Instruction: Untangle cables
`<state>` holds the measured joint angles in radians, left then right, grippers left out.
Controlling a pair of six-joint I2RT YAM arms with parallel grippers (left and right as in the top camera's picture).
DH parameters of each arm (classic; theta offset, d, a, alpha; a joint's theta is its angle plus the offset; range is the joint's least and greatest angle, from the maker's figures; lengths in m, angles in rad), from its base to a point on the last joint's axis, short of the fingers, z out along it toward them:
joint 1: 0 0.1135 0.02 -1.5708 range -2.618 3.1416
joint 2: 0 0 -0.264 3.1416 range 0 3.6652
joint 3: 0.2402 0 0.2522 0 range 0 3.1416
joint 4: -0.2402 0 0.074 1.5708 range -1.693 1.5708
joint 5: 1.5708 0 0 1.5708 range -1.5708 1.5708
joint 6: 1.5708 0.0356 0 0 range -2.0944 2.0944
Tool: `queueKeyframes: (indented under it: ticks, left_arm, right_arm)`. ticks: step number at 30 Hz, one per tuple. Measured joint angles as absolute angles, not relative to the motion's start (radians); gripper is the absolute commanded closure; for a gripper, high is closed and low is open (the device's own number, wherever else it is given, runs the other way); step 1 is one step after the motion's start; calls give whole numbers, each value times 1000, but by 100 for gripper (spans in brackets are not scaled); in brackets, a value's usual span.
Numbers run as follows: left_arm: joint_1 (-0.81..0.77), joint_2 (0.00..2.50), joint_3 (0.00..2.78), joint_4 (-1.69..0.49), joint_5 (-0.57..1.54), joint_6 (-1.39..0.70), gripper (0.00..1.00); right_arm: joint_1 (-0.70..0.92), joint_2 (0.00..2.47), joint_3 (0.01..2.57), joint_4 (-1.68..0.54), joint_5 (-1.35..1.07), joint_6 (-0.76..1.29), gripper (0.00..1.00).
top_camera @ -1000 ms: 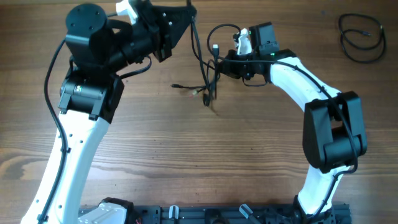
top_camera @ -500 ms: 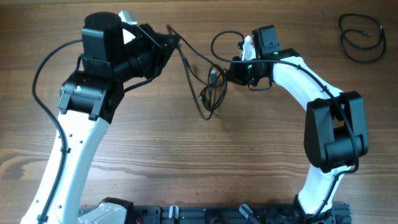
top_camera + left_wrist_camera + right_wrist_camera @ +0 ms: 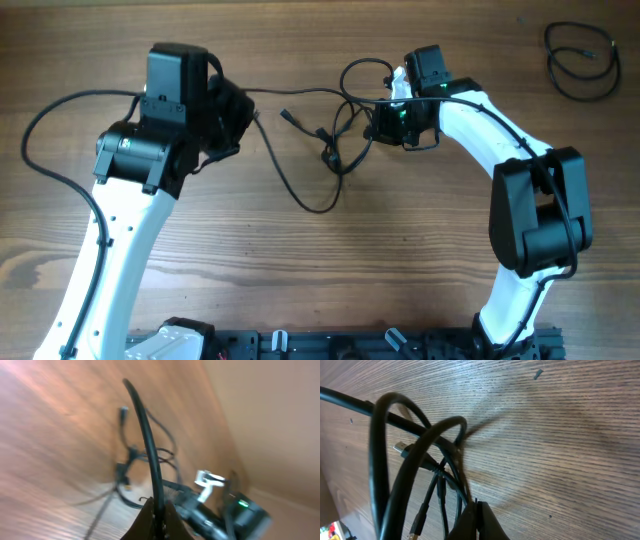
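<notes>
While both arms reach over the far half of the table, my left gripper is pinched tight on one strand of the cables. Left wrist view: fingertips meet around a black cord that runs up and away toward the knot. My right gripper is clamped on the cables too, jaws together at the knot's right edge. Right wrist view: one thin cord reaches the closed tips; other cords and one big loop pass left of them. The tangle sits between the two grippers. One strand runs roughly level from the left gripper to the knot. Another drops in a long U loop toward the base side; can't tell if it rests on the wood. Small plug ends stick out left of the knot. A separate coiled cable lies at the far right corner, well apart from both grippers.
</notes>
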<state>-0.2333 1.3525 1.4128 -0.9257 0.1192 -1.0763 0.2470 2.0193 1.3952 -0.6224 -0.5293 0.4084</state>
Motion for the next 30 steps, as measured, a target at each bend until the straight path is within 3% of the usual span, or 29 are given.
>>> queueKeyframes:
  ticks: [5,10,14,27,30]
  left_arm:
    - [-233,1353,1413,-1040,12,-1074,96]
    - [-233,1367,1413,-1078,-38,-1061,96]
    - [-233,1383,1405,-1077,-52,-1050,96]
    - [-233,1405,1289,-989,-56,-1040,96]
    - [-234,1408,1271,-965,-56,-1039,96]
  right_arm:
    - [247,2019,1395,-623,-529,402,92]
    - [247,2019,1395,-617,-543,393,70]
    - [247,2019,1396,-607,-580,379,61]
    - [121,2019,1431,-654,-622,403,52]
    - [101,2018,1431,-635,-681,394,44]
